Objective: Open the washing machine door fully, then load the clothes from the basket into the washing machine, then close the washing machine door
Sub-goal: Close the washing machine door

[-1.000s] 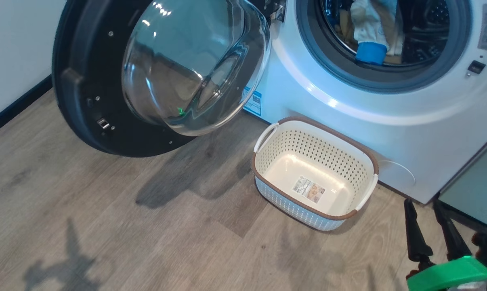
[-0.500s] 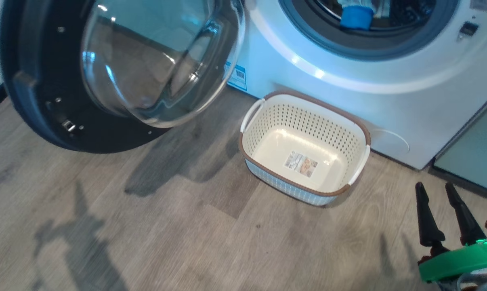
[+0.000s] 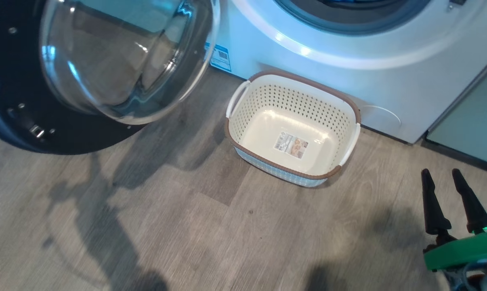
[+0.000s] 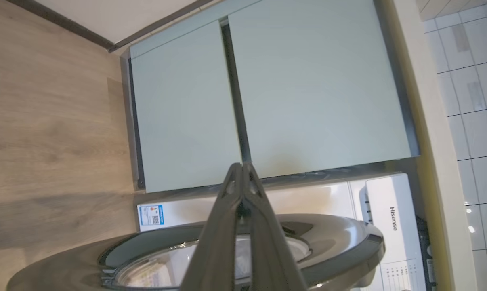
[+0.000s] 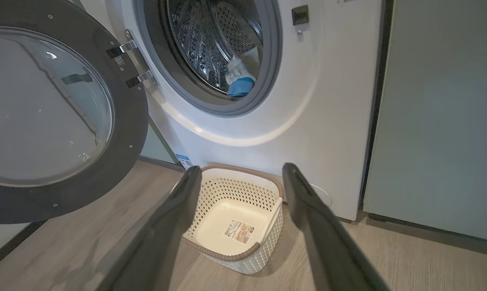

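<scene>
The washing machine door (image 3: 118,60) is seen swung wide open at the left, its glass bowl facing the room and the full opening of the washing machine (image 3: 348,76) left free. The basket (image 3: 296,99) is set on the floor (image 3: 187,222) just beside the machine's front, below the opening, probably so clothes can be lifted straight up into it. Nothing is left in the basket except the label sticker (image 3: 290,145) on its bottom.

In the right wrist view the clothes (image 5: 239,76) are seen inside the drum (image 5: 211,40), a blue trim part resting near the lower lip. Loading is judged done and only the door closing is left.

The right gripper (image 3: 441,173) is held low at the right with its fingers spread and nothing between them. It is apart from the basket and likely kept there to stay clear of the door's swing.

The left gripper (image 4: 242,167) is pressed together, nothing pinched. It is positioned over the door's outer face, with pale green cabinet doors (image 4: 308,81) beyond, so a push with closed fingers is probably intended. Contact with the door cannot be told.
</scene>
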You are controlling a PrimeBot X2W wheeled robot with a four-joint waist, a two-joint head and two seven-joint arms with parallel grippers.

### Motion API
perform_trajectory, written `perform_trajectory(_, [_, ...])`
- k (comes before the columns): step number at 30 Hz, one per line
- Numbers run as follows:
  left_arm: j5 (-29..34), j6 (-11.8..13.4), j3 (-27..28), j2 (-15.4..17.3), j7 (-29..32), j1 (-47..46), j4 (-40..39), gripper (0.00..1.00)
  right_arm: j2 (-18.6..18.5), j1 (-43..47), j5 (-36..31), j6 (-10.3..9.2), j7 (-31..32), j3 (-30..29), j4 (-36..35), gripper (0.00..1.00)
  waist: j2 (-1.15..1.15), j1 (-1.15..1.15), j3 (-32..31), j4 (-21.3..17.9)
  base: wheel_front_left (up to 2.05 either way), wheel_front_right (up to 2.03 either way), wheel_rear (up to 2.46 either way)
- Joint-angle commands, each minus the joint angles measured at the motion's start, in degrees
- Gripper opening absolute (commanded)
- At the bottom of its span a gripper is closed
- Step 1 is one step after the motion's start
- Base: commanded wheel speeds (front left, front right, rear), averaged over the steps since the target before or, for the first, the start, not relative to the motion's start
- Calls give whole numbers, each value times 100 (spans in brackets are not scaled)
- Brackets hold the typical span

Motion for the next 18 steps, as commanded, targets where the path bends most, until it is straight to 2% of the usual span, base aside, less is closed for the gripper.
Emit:
perform_trajectory(1, [51, 27, 48, 438, 106, -169, -121, 0, -99, -192, -45, 2, -38, 88, -188, 100, 0, 0, 72, -76, 0, 0, 0])
perform_trajectory(18, [5, -27, -100, 442, 761, -315, 90, 0, -59, -306, -50, 2, -38, -1, -186, 100, 0, 0, 280, -247, 0, 0, 0])
